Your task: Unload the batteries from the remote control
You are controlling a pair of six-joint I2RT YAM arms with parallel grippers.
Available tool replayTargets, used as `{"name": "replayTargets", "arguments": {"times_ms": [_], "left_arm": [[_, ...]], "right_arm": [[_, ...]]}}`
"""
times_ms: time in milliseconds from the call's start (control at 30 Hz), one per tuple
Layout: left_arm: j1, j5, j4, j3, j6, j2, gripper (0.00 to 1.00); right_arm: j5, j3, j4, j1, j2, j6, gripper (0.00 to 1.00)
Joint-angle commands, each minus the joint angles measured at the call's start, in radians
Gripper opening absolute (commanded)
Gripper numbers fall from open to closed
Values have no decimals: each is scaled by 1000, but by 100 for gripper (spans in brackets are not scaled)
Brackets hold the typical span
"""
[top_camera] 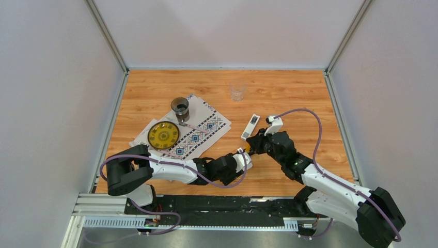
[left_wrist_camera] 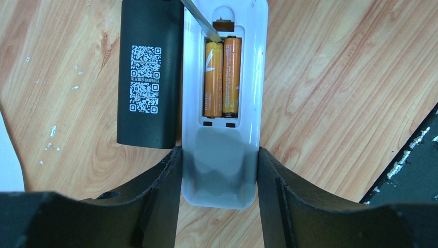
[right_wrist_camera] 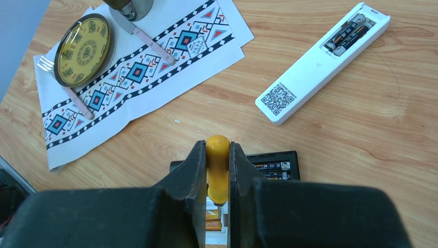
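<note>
- My left gripper (left_wrist_camera: 219,155), half spread, clamps the white remote (left_wrist_camera: 227,137) by its sides; two orange batteries (left_wrist_camera: 223,77) lie in its open bay.
- My right gripper (right_wrist_camera: 217,149) pinches the screwdriver (right_wrist_camera: 218,170), with the blade (left_wrist_camera: 200,21) at the left battery's far end. This looks like the prying step, and the next move calls for a gentle upward lever.
- I can't tell whether the tip sits under the battery.

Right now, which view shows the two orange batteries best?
Left wrist: both orange batteries lie fully visible, side by side. Right wrist shows only an orange sliver below its tool; the top view shows none.
</note>
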Motion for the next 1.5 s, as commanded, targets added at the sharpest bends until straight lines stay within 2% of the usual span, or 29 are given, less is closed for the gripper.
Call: {"name": "replayTargets", "arguments": {"times_ms": [0,400,633,1000,1467], "left_arm": [[2,10,-123,-16,19,61,24],[2,3,-118,-24,15,50,17],[2,1,-118,-24,9,48,0],[2,4,-110,-26,2,55,0],[2,-13,-107,-35,-8,48,0]], "right_arm": [[50,5,34,13,22,15,0],[15,-14,52,30,48,70,0],[-31,-48,95,38,45,125,0],[-81,-61,126,36,-1,257,0],[-162,-52,124,32,-96,309,0]]}}
